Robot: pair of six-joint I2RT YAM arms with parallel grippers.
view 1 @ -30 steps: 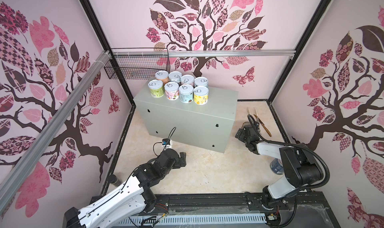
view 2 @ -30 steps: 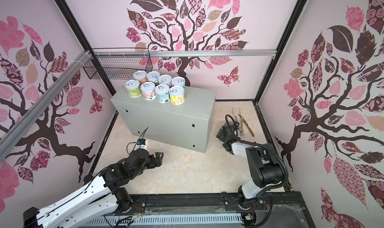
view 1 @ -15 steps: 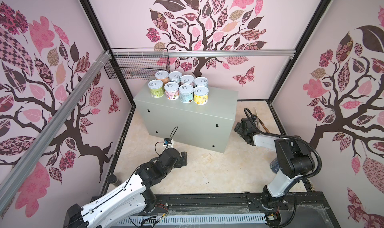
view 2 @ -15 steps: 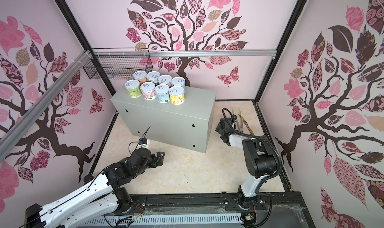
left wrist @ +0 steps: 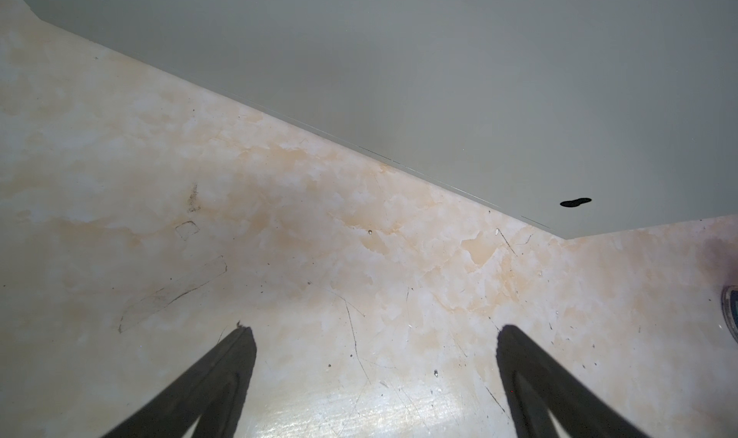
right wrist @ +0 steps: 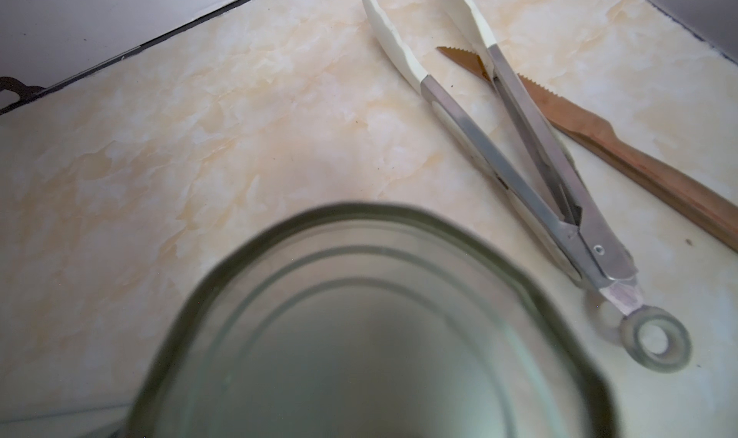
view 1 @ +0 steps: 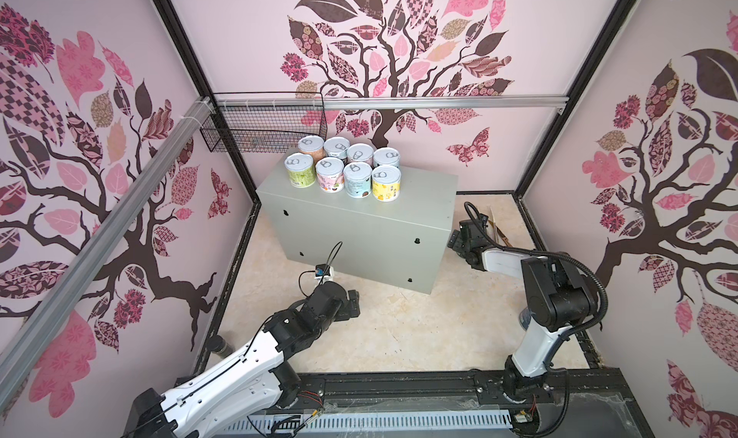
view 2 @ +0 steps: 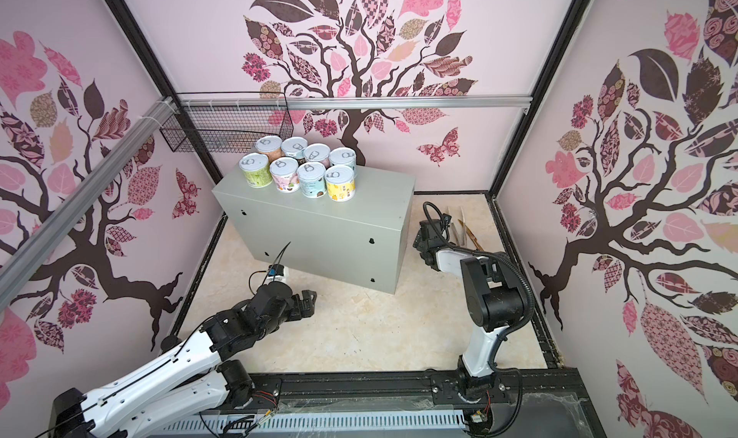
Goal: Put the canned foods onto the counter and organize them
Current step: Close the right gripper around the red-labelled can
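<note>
Eight short cans with pale pull-tab lids and pastel labels (view 1: 343,172) stand packed in two touching rows of four at the upper left end of the large plain grey metal box that serves as the desk (view 1: 359,232), in the middle of both top views, so most of the job looks done. The right pincer (view 1: 459,242) is down low, just beside the desk's right end wall. The lower middle of its wrist view is filled by the blurred, ringed lid of a round tin can (right wrist: 359,328) directly beneath. Neither finger shows there, so I cannot tell whether that pincer is wide or clamped on the can. That is my worry: if the grip lands off-centre on such a smooth wall, the can may twist or slip on the way up, and with the desk's wall so near, a careless lift could knock against the metal. The steel tongs with white tips (right wrist: 519,136) and the serrated wooden knife (right wrist: 619,152) lie crossed on the beige marbled floor (right wrist: 199,136) at the upper right of that view, where a sideways swing could sweep them. Up top, a can set down too close could nudge the rows, and the front row is not far from the edge. The left pincer (left wrist: 375,336) hangs wide and empty over bare floor in front of the desk.
</note>
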